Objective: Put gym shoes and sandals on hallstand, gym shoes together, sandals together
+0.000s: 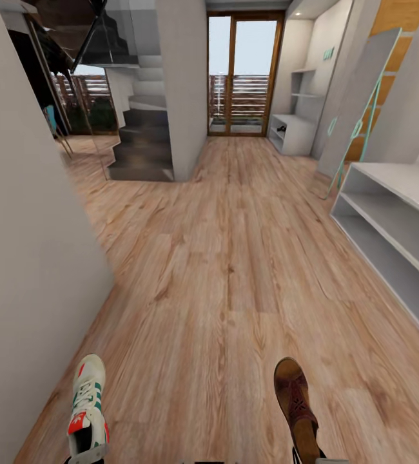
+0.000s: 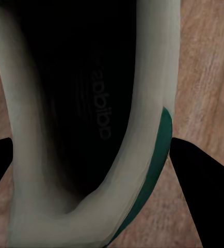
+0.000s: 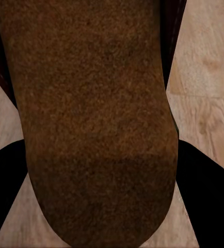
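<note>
Between the left jaws (image 2: 91,170) sits a gym shoe (image 2: 86,129), heel end first. The two dark fingers (image 2: 205,191) press on both sides of its pale heel, so these jaws are closed on the shoe. Inside the shoe it is dark, with letters on the insole. A green stripe runs along one side, next to one finger.

Between the right jaws (image 3: 99,170) sits a sandal (image 3: 96,113). Its brown footbed is rough and flat, and its rounded heel end lies right between the dark fingers (image 3: 207,191), which hug both sides. These jaws are closed on the sandal.

From the head, the gym shoe (image 1: 87,409) points forward in front of the left jaws, with white laces and a red tongue. The sandal (image 1: 296,403) points forward from the right jaws. Both hang over the corridor floor (image 1: 235,258), well apart from each other.

Ahead of the right jaws and off to the right stands the hallstand (image 1: 396,219), pale grey, with long open shelves. Far ahead are dark stairs (image 1: 142,138) and a glass door (image 1: 245,74).
</note>
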You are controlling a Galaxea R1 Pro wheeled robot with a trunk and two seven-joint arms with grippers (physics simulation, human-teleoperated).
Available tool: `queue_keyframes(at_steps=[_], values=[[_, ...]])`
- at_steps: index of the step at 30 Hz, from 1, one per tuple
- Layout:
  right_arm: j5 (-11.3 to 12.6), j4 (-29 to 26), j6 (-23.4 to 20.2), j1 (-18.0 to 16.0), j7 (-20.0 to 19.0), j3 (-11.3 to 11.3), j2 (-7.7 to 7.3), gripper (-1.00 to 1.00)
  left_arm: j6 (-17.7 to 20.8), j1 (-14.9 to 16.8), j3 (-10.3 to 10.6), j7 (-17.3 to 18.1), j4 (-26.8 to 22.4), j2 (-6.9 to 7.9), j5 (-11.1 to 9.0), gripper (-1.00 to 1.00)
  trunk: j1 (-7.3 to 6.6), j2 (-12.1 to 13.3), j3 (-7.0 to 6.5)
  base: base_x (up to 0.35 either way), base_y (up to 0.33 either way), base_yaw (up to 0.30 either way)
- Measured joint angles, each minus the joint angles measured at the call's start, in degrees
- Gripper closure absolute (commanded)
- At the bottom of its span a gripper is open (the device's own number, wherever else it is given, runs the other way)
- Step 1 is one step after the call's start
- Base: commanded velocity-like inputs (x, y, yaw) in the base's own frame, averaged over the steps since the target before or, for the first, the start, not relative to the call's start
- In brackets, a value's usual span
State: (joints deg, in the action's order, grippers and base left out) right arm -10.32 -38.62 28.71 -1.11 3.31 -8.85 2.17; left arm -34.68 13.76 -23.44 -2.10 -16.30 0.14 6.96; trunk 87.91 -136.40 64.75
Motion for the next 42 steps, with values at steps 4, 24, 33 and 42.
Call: queue_keyframes(at_steps=[4,24,33,42], values=[[-0.03,0.0,-0.02,0.0,0.0,-0.01,-0.02,1.0,-0.03,0.0,-0.01,0.0,0.0,-0.03,-0.01,1.0,0.0,0.0,0.0,0.335,-0.137,0.001],[-0.06,0.15,1.08,0.0,-0.07,0.08,-0.11,1.0,0.0,0.0,0.0,0.0,0.0,0.02,-0.01,1.0,0.0,0.0,-0.33,0.312,-0.161,0.0],[-0.06,0.43,3.2,0.0,-0.1,0.08,-0.12,1.0,0.01,0.0,0.05,0.0,-0.01,0.04,-0.03,1.0,0.0,0.0,-1.12,0.328,-0.065,0.0],[0.03,0.52,3.37,0.0,-0.02,0.03,-0.12,1.0,-0.04,0.0,0.19,0.0,-0.11,0.0,-0.02,1.0,0.0,0.0,-1.93,0.339,-0.005,0.0]])
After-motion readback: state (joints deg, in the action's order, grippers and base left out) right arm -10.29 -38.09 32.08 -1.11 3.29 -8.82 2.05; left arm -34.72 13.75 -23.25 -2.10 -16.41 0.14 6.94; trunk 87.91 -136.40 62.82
